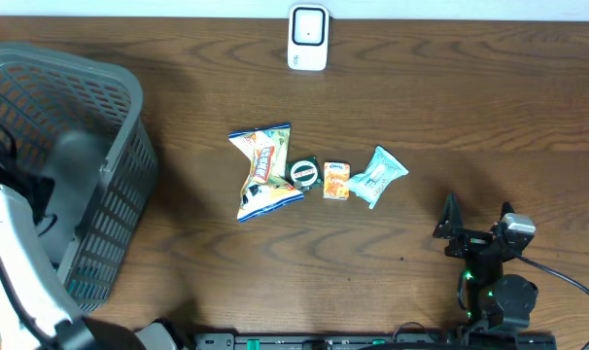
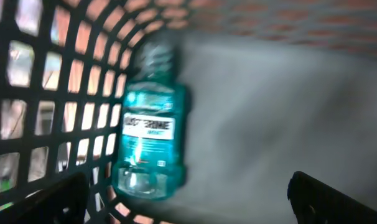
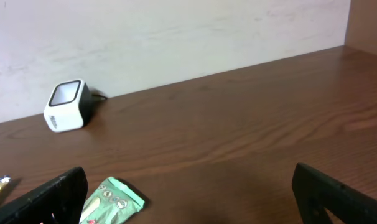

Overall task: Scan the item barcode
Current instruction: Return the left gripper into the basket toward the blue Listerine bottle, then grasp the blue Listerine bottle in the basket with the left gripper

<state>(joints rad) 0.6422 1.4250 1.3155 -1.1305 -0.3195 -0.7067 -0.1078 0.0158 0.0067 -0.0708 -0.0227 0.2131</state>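
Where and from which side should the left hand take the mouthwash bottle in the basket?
Probably across the body of the mouthwash bottle, at label height, coming down through the open top of the basket. It seems to lie label-up on the floor beside the mesh wall, which blocks a sideways approach; the open left hand hovers above it.

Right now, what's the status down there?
Both jaws open, empty. Left inside basket, facing mouthwash bottle. Nothing blocks the scanner; snack packs mid-table.
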